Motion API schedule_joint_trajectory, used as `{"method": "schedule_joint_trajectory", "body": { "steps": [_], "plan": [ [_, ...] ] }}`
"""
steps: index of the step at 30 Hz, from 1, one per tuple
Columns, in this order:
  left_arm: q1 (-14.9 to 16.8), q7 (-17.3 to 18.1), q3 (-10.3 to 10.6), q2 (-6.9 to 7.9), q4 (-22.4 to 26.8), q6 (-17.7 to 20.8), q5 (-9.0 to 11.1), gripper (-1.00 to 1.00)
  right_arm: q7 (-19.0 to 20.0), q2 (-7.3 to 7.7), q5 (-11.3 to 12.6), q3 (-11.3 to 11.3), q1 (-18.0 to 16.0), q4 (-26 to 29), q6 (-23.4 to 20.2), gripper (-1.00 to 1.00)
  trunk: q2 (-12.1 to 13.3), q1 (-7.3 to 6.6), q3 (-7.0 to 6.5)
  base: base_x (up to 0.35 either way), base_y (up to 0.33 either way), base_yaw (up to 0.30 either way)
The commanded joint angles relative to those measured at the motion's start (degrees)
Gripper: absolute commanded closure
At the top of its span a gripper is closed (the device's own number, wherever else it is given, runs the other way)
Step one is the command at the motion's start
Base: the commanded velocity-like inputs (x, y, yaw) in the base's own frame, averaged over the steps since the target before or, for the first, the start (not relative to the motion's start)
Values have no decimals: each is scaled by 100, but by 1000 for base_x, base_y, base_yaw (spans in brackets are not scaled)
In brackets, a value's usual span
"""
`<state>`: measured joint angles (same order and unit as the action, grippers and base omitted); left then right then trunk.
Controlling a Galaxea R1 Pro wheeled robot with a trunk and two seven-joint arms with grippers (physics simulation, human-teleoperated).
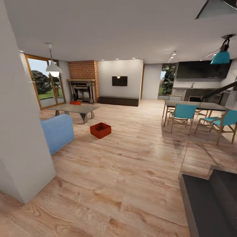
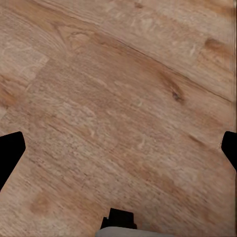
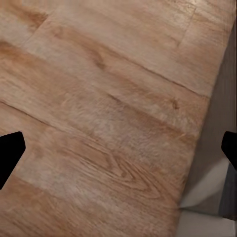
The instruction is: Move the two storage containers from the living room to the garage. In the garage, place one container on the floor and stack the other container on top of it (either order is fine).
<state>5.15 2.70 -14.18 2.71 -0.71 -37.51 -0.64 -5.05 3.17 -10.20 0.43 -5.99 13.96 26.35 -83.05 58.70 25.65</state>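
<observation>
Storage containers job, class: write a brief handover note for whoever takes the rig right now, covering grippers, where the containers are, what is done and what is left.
Left gripper: open, holding nothing, over wood floor.
Right gripper: open, holding nothing, over wood floor.
One storage container sits on the living room planks ahead, near the coffee table. A second red box shows beyond the table, by the fireplace.
Done: nothing moved yet.
Left: fetch both, carry to garage, stack them.

Left gripper (image 2: 118, 148) spread wide, its dark fingertips (image 2: 10, 153) at either edge over light wood plank floor (image 2: 123, 89)
</observation>
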Motion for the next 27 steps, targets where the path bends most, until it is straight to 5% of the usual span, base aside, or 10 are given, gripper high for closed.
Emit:
{"method": "schedule_joint_trajectory", "body": {
  "steps": [1,10,27],
  "plan": [
    [4,28,-41,2,-8,-19,-7,-100,-49,0,-61,4,-5,-7,10,-100,-3,3,6,328,0,-267],
    [4,28,-41,2,-8,-19,-7,-100,-49,0,-61,6,-5,-7,10,-100,-3,3,6,328,0,-206],
    [4,28,-41,14,-8,-19,-7,-100,-49,0,-66,9,-6,-7,10,-100,-3,3,6,329,0,-10]
  ]
}}
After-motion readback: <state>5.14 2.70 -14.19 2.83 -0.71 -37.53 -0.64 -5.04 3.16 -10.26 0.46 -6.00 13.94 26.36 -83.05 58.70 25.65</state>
